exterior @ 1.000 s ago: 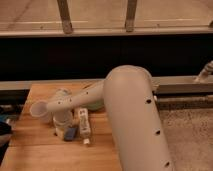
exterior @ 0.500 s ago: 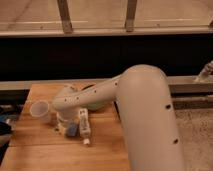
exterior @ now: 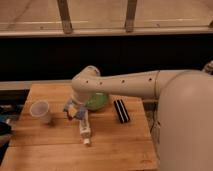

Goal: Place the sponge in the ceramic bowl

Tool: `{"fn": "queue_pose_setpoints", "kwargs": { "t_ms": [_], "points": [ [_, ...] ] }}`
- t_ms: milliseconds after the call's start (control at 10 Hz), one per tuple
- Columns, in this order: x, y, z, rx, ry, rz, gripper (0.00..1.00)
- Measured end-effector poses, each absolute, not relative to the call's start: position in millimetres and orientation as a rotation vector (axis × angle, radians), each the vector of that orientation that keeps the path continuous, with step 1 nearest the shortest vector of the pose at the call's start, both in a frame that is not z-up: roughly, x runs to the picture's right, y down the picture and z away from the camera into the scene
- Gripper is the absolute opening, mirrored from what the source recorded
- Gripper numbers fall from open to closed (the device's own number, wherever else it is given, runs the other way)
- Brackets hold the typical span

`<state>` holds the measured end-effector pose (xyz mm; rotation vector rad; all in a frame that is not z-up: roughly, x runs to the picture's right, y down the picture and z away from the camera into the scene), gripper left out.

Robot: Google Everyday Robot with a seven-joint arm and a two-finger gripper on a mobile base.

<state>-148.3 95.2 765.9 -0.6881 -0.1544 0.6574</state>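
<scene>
The gripper (exterior: pixel 75 111) is low over the wooden table (exterior: pixel 115 150), just left of the green bowl (exterior: pixel 100 102) and above the top end of the white tube (exterior: pixel 85 129); if it is spread or closed, I cannot tell. The sponge (exterior: pixel 69 106) shows as a small blue patch right at the gripper, beside the bowl and not inside it. The cup (exterior: pixel 41 111) stands to the left, apart, and the black bar (exterior: pixel 121 111) lies right of the bowl.
</scene>
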Motion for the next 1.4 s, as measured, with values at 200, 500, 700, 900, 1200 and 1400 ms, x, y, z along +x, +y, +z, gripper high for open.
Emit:
{"fn": "queue_pose_setpoints", "kwargs": {
  "t_ms": [200,500,700,900,1200,1400],
  "points": [
    [-109,72,785,-0.687,-0.178,0.714,0.0],
    [-66,72,824,-0.705,-0.199,0.8,0.0],
    [-57,72,842,-0.701,-0.197,0.814,0.0],
    [-61,58,856,-0.67,-0.177,0.777,0.0],
    [-70,39,867,-0.644,-0.146,0.718,0.0],
    [-68,37,870,-0.639,-0.147,0.71,0.02]
  ]
}}
